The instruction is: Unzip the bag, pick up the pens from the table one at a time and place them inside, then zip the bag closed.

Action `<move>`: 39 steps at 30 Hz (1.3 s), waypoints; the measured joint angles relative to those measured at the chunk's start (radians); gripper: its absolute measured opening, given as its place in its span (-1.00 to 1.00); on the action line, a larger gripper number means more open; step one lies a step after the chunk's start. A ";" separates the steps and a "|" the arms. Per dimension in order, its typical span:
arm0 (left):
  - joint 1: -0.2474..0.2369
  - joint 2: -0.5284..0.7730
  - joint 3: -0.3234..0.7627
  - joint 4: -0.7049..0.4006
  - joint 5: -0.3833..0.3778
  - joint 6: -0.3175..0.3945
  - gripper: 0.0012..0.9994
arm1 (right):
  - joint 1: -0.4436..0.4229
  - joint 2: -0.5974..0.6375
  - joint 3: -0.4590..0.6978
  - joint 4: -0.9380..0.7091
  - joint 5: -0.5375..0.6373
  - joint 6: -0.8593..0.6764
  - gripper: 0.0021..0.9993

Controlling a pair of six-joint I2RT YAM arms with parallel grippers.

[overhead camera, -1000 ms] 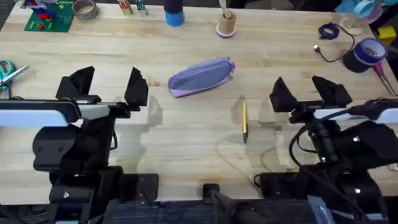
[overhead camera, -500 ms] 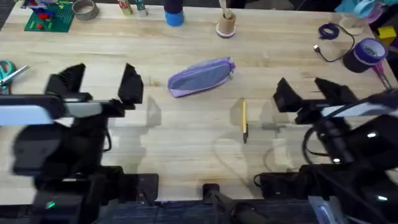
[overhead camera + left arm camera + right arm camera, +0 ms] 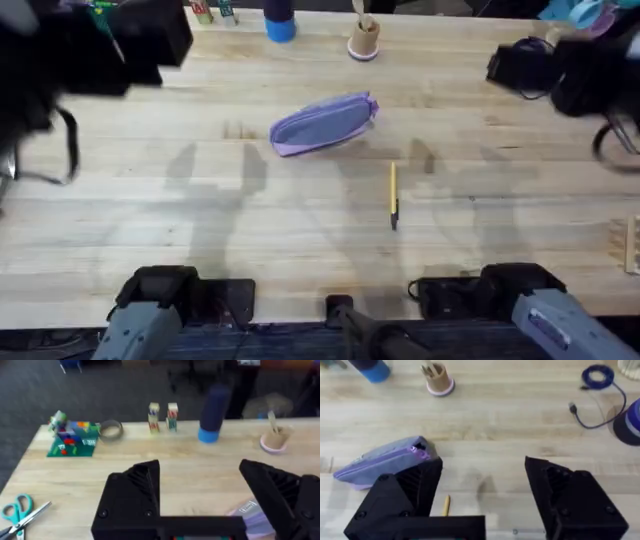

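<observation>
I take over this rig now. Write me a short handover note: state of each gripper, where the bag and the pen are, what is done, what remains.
Left gripper: open, empty, raised above the table's left side.
Right gripper: open, empty, raised above the right side, looking down on the bag's end.
Bag: lies mid-table, zipper closed as far as I can see.
Pen: on the table in front of the bag, apart from it.
Done: nothing.
Left: unzip the bag, put the pen inside, zip it closed.
</observation>
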 joint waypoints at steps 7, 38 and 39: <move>0.000 0.273 0.275 -0.192 0.071 0.000 0.99 | 0.000 0.229 0.261 -0.159 0.000 0.000 0.99; 0.001 0.352 0.328 -0.334 0.228 0.149 0.99 | 0.000 0.258 0.294 -0.170 0.000 -0.003 0.99; 0.001 0.352 0.328 -0.450 0.336 0.324 0.99 | 0.000 0.258 0.294 -0.170 0.000 -0.003 0.99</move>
